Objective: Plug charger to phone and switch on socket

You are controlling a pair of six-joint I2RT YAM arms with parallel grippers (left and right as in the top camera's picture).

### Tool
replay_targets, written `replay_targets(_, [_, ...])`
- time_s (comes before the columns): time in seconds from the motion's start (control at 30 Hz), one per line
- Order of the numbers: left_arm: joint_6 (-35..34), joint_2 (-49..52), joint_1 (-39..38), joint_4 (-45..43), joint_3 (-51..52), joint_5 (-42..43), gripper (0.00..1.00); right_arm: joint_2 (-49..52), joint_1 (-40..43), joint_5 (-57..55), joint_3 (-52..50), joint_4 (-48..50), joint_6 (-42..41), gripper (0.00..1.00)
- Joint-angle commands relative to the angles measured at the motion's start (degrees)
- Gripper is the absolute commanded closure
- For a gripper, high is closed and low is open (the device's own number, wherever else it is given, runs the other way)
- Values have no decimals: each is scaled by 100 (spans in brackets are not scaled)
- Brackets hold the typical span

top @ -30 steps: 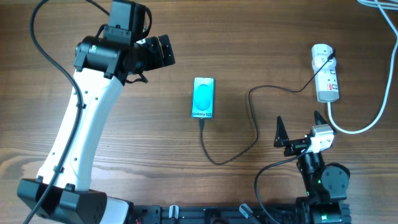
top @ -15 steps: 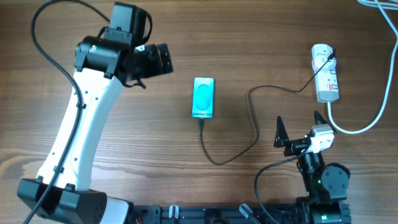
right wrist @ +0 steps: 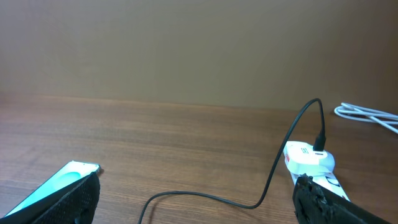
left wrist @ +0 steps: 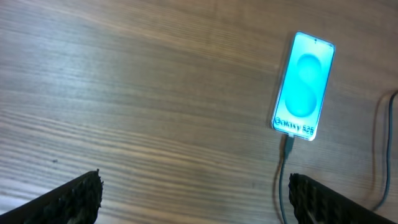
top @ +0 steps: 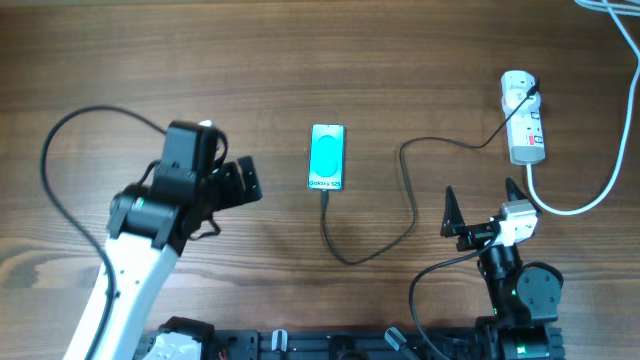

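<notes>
The phone [top: 327,157] lies flat at the table's middle, its cyan screen lit. The charger [top: 404,185], a thin black cable, runs from the phone's near end, loops right and goes up to the socket [top: 525,128] at the far right. Its tip sits in the phone's port [left wrist: 288,144]. My left gripper [top: 243,182] is open and empty, left of the phone [left wrist: 303,87]. My right gripper [top: 479,190] is open and empty, near the front, below the socket. The right wrist view shows the phone [right wrist: 62,177], the cable [right wrist: 273,180] and the socket [right wrist: 309,158].
A thick white cord [top: 590,200] curves from the socket toward the right edge, and more white cable [top: 608,10] lies at the far right corner. It also shows in the right wrist view [right wrist: 367,115]. The left arm's black cable [top: 60,150] arcs over the left side.
My left arm has pulled back from the far side toward the front left, its gripper now lower and left of the phone. The right arm, phone, cable and socket have not moved.
</notes>
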State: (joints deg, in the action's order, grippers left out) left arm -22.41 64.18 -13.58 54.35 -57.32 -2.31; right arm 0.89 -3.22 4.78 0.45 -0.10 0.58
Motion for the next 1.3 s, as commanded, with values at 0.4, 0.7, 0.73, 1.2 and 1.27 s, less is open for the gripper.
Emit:
replay_targets(0.4, [2385, -2835, 509, -2404, 2535, 1714, 0, -68, 20, -90, -13, 13, 92, 0])
replay_targets(0.7, [2492, -4214, 1388, -2457, 3283, 2354, 0, -68, 20, -90, -13, 11, 92, 0])
replay_targets(0.73, [2468, -4275, 1416, -2479, 3331, 2354, 0, -68, 20, -90, -13, 13, 92, 0])
replay_targets(1.2, [1696, -5611, 1416, -4590, 4861, 2295, 0, -46, 20, -90, -13, 13, 90, 0])
replay_targets(1.27, [1602, -5694, 1416, -4763, 4983, 2184, 0, -46, 20, -90, -13, 13, 90, 0])
